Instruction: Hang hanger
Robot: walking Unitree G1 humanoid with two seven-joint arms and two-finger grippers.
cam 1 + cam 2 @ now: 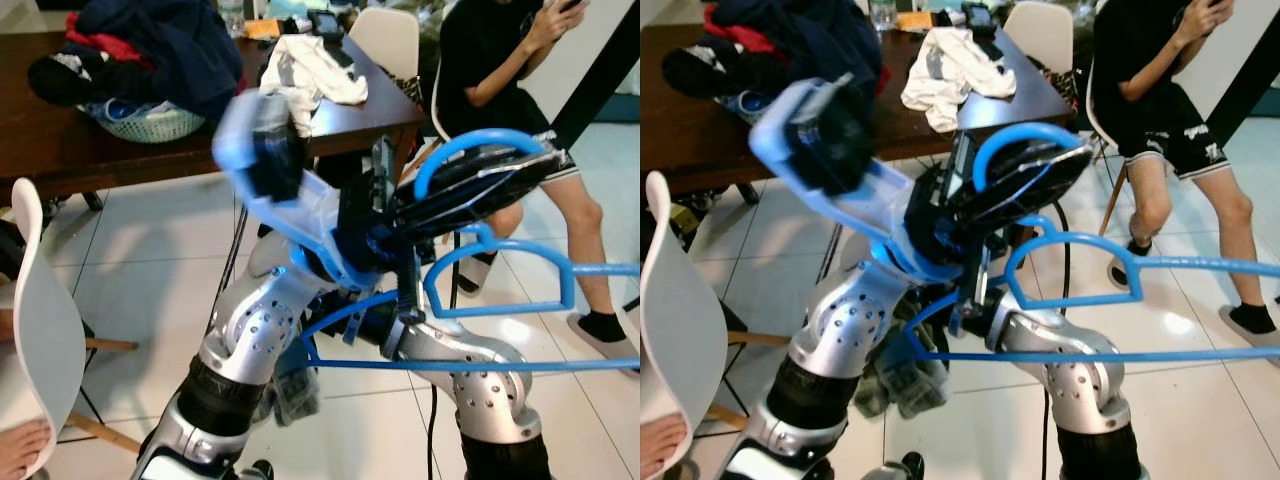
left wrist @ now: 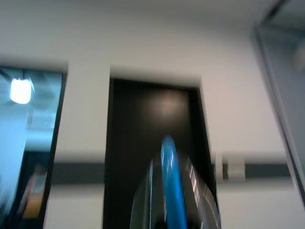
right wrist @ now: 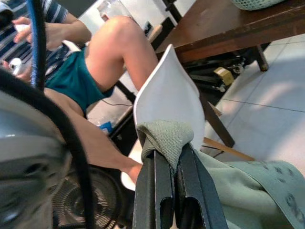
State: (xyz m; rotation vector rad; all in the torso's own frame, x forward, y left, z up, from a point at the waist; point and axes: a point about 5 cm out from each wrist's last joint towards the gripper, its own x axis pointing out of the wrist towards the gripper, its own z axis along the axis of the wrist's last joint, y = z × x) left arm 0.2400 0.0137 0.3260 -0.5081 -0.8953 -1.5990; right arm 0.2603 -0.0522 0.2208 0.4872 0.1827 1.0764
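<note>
The left claw (image 1: 520, 165) grips the blue hanger (image 1: 500, 300) by its hook, long bar trailing rightward below; the right claw (image 3: 174, 157) pinches green cloth (image 3: 248, 191).

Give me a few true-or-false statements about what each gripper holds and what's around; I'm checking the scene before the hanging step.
1. The left gripper is shut on the blue hanger. True.
2. The right gripper is open. False: it pinches a green cloth.
3. A basket of clothes sits on the brown table. True.
4. The hanger is red. False: it is blue.
5. A seated person is beyond the hanger. True.
</note>
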